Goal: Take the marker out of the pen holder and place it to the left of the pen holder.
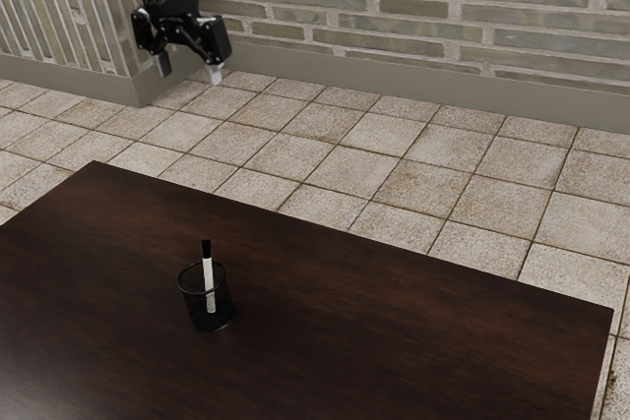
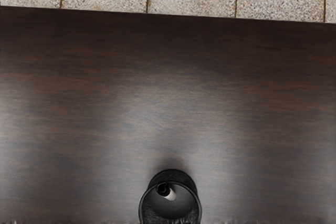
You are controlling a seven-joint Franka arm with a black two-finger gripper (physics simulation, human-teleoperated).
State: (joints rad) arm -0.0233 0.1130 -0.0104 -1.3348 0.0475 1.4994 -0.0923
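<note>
My black gripper (image 1: 189, 73) hangs high at the exterior view's upper left, well above the table and apart from the pen holder; its two fingers stand apart with nothing between them. The round black mesh pen holder (image 1: 221, 314) stands upright on the table. In it leans a white marker (image 1: 209, 274) with a black cap, its capped end above the rim. In the wrist view the pen holder (image 2: 170, 213) is at the lower edge, seen from above, with the marker (image 2: 170, 195) inside against the rim.
The dark wooden table (image 1: 394, 312) has its long edge beside a tiled floor (image 1: 345, 145). A brick wall (image 1: 413, 7) runs behind. The table surface (image 2: 168, 93) spreads around the pen holder in the wrist view.
</note>
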